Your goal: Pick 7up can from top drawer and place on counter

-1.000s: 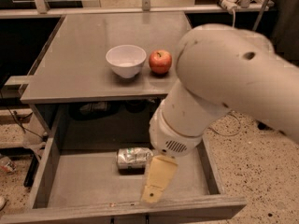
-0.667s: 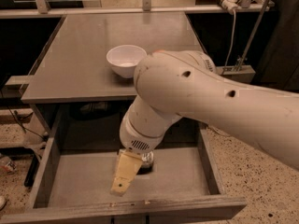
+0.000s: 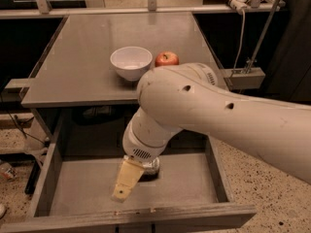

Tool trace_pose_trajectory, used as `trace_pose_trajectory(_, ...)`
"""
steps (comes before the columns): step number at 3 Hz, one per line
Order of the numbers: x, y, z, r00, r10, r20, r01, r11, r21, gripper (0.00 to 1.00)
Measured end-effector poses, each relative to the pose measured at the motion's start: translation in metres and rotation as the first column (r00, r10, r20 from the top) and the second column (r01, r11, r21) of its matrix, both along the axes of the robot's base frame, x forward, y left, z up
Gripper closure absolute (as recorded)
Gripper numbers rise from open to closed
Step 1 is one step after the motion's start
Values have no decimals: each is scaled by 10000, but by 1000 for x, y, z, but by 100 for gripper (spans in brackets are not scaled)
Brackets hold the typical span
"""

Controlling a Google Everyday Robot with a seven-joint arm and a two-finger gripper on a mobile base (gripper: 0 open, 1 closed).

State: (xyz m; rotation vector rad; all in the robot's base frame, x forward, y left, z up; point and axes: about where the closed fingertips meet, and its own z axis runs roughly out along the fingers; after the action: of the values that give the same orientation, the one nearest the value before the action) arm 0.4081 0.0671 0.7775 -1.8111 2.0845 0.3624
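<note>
The top drawer (image 3: 73, 188) is pulled open below the counter (image 3: 82, 67). The 7up can (image 3: 152, 166) lies on the drawer floor near the middle; only a silvery sliver shows behind my wrist. My gripper (image 3: 126, 181) hangs down inside the drawer, just left of and in front of the can, its tan tip pointing at the drawer's front. My big white arm reaches in from the right and hides most of the can and the counter's front right corner.
A white bowl (image 3: 131, 62) and a red apple (image 3: 166, 59) stand side by side near the counter's front edge. A metal bracket (image 3: 243, 76) sticks out at the counter's right. Speckled floor lies on both sides.
My arm swung left across the drawer. The can, in plain sight a second ago, is now mostly covered by my wrist. The apple shows again.
</note>
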Motion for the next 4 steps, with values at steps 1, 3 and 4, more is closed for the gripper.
trace_pose_trajectory(1,35,10,-33,9976,-665,173,666,9978,-54,0)
trace_pose_trajectory(3,82,0,-101,9889,-1475,166,1481,9877,-506,0)
trace_pose_trajectory(4,85,-10,-134,9876,-1573,6,1569,9847,-764,0)
